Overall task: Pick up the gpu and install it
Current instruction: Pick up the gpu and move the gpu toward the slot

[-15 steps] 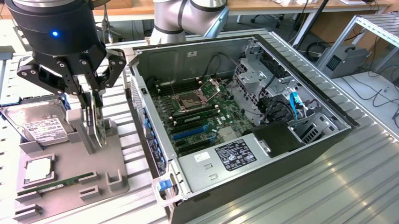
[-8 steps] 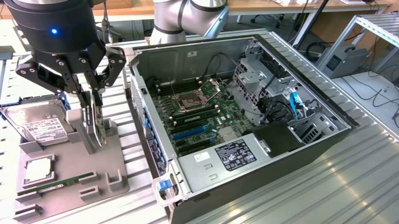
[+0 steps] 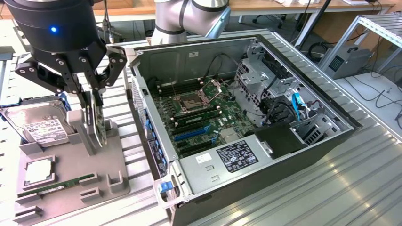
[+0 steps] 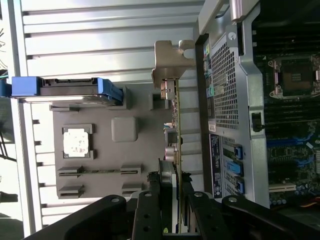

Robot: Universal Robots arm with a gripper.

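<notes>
**Black claw [image 3: 90, 94] clamped on the gpu [image 3: 95, 120], at nine o'clock of the open case [image 3: 314, 92]**

At the exterior view's far left, a silver hard drive [image 3: 39, 123] with a white label is propped in the grey stand [image 3: 78, 176], which is set on the ribbed metal bench [image 3: 301, 188]. At six o'clock of the drive, a square processor chip [image 3: 39, 172] is laid in its recess. At five o'clock of that chip, a narrow green memory stick [image 3: 56, 184] is lodged between clips.

At three o'clock of the drive the gpu is held upright on edge between the stand's posts, its upper part gripped by the claw. Whether its lower edge rests in the slot or hangs clear cannot be told.

In the wrist view the gpu [image 4: 175, 135] is seen edge-on, pinched narrowly between the fingers [image 4: 164, 192] of the claw [image 4: 175, 182]. Its pale bracket [image 4: 172, 62] is turned away from the claw, near the case's perforated rear panel [image 4: 225, 90].

Further right in the exterior view, the case is laid on its side with its side panel off. A green motherboard [image 3: 201, 110] is exposed inside, with blue slots [image 3: 188, 134] at six o'clock of its socket [image 3: 188, 101]. A labelled power supply [image 3: 236, 155] is mounted at five o'clock.
</notes>
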